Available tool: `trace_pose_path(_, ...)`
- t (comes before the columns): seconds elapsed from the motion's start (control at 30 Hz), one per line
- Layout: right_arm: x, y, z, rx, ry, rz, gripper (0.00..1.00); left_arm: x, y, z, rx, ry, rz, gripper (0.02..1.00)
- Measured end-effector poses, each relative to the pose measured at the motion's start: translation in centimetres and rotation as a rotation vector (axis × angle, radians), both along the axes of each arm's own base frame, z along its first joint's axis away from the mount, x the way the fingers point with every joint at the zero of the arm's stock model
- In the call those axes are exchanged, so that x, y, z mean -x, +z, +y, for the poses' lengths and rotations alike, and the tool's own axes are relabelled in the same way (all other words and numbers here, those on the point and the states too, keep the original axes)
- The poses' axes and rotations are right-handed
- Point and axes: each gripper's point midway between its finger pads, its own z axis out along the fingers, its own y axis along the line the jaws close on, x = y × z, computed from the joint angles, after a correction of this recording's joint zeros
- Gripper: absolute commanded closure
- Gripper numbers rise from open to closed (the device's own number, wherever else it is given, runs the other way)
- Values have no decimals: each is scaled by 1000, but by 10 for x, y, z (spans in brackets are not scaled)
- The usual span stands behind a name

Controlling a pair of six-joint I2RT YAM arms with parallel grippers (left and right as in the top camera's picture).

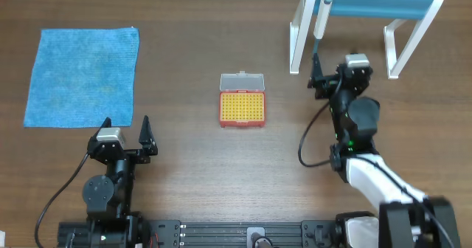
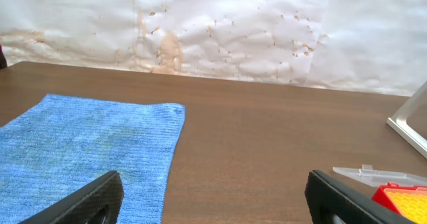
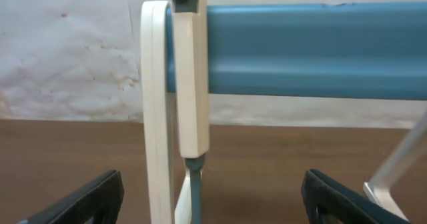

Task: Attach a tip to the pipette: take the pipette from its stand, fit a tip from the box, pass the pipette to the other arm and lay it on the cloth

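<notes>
The right tool [image 3: 208,201] stands wide and empty, one finger on either side of the pipette [image 3: 192,84]. The pipette hangs upright at one end of the stand [image 3: 320,51]. Its pale body is hooked over the blue bar, just beside the white end frame, and its dark shaft drops between the fingers.

The step in hand, I judge, is taking the pipette off the stand. To do it well, the tool should advance until the pale body, not the thin shaft, sits between the fingers. It should then close squarely and lift to free the hook before drawing back. A straight pull could drag the stand across the bench [image 1: 192,174]. The frame leaves the finger on that side little room.

The left tool [image 2: 213,207] is likewise wide and empty, low near a corner of the cloth [image 2: 80,151].

The right wrist view gives the hook and the fingers' framing. The top view gives the layout: the tip box [image 1: 242,109] open at mid-bench, the cloth well apart from the stand. The left wrist view shows the cloth lying flat.
</notes>
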Motion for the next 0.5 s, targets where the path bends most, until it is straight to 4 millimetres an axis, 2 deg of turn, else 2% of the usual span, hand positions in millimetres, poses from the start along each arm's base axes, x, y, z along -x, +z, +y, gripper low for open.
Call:
trace_pose_path(0.33, -55, -5, 4, 2, -1, 15, 134, 0, 0, 0, 0, 0, 0, 137)
trace_pose_path(0.5, -69, -9, 3, 2, -17, 21, 139, 0, 0, 0, 0, 0, 0, 137)
